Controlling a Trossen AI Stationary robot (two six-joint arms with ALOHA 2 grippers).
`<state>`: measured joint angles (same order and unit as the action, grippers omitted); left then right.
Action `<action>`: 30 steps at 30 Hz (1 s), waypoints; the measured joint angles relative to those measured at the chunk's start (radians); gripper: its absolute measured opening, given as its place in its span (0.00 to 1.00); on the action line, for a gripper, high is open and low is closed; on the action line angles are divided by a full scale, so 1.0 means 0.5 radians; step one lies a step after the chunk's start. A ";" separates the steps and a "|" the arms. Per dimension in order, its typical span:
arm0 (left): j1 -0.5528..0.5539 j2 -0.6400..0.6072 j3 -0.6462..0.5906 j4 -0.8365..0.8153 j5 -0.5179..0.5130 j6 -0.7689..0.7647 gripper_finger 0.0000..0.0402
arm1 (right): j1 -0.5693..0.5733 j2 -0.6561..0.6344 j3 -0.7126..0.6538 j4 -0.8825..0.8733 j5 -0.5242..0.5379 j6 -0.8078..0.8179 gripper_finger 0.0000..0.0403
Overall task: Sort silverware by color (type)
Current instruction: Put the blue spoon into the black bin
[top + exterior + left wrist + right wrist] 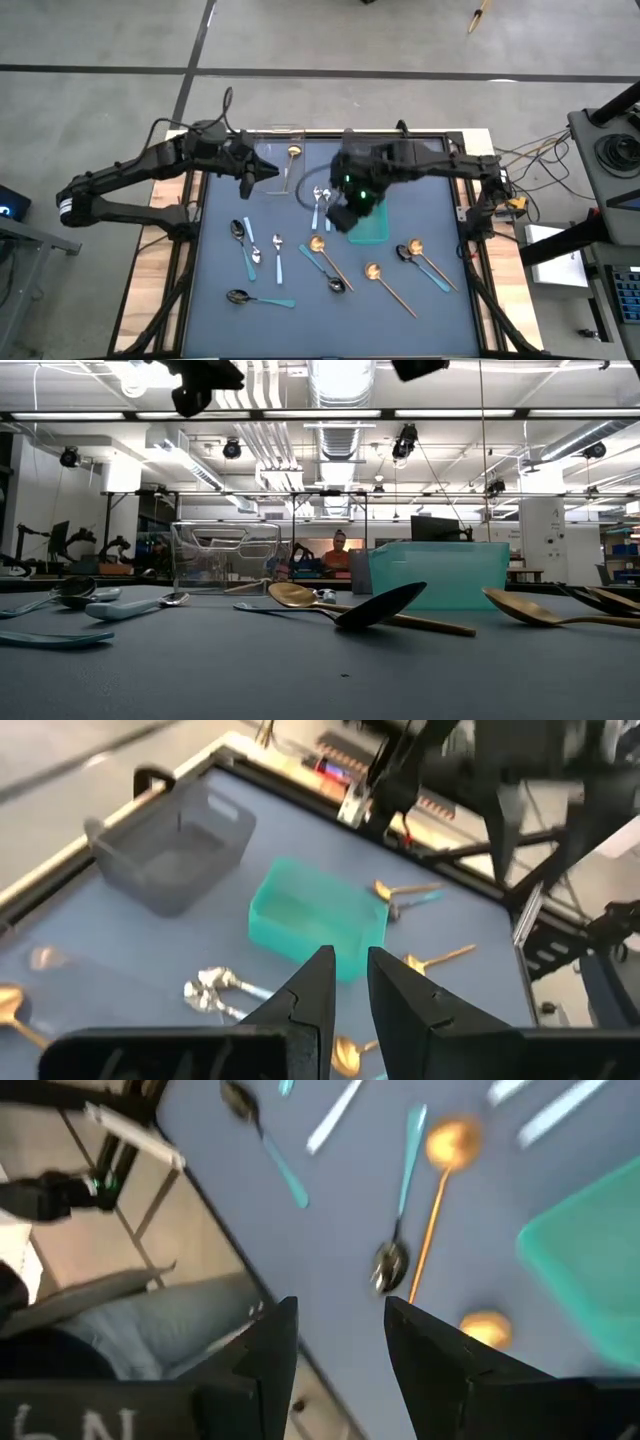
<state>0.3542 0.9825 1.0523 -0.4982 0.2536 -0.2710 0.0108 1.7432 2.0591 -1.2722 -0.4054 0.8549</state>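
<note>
Spoons lie scattered flat on the dark blue mat. Among them are gold ones, silver ones with light-blue handles and dark ones with teal handles. One gold spoon lies inside the clear bin. My left gripper hangs above the mat beside the clear bin, its fingers a narrow gap apart with nothing between them. Above the near left corner of the teal bin my right gripper hangs open and empty, over a gold spoon and a dark spoon.
A grey bin stands at the back of the mat, mostly under my right arm in the high view. The teal bin is mid-table and the clear bin at the far left. Bare mat lies along the near edge.
</note>
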 joint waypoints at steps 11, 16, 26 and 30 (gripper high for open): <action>0.001 -0.039 0.000 0.256 -0.128 -0.142 0.11 | 0.339 0.001 -0.044 -0.266 0.188 0.125 0.28; 0.001 -0.037 0.000 0.253 -0.196 -0.170 0.11 | 0.433 -0.001 -0.147 -0.424 0.193 0.041 0.27; 0.002 -0.037 0.000 0.254 -0.250 -0.244 0.11 | 0.598 -0.176 -0.728 -0.458 0.192 -0.119 0.27; 0.002 -0.037 0.000 0.254 -0.274 -0.246 0.11 | 0.649 -0.336 -1.087 -0.329 0.228 -0.105 0.27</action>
<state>0.3550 0.9642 1.0523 -0.3710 0.1164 -0.3943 0.3350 1.5751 1.5157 -1.4366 -0.2913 0.8023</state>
